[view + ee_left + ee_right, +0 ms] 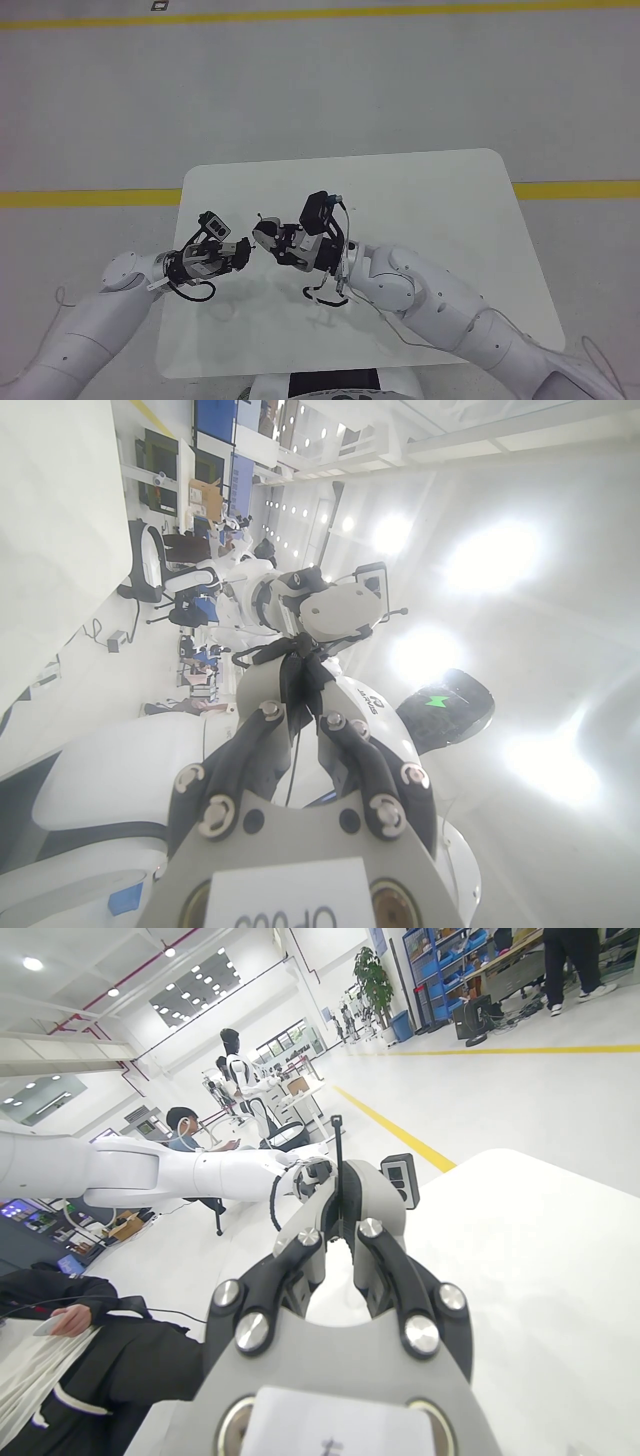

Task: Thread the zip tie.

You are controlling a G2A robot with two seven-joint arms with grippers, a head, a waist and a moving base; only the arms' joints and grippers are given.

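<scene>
Right tool (341,1208) clamped on the zip tie (339,1153), left tool (301,662) drawn narrow just beside it.
The right tool's fingers were closed on the black zip tie's strap, which stood up out of them with its small square head at the free end. The left tool's fingers were pressed nearly together, their tips just beside the right tool; whether they pinched any of the tie could not be told. Both tools faced each other tip to tip above the left part of the white bench (440,200).
</scene>
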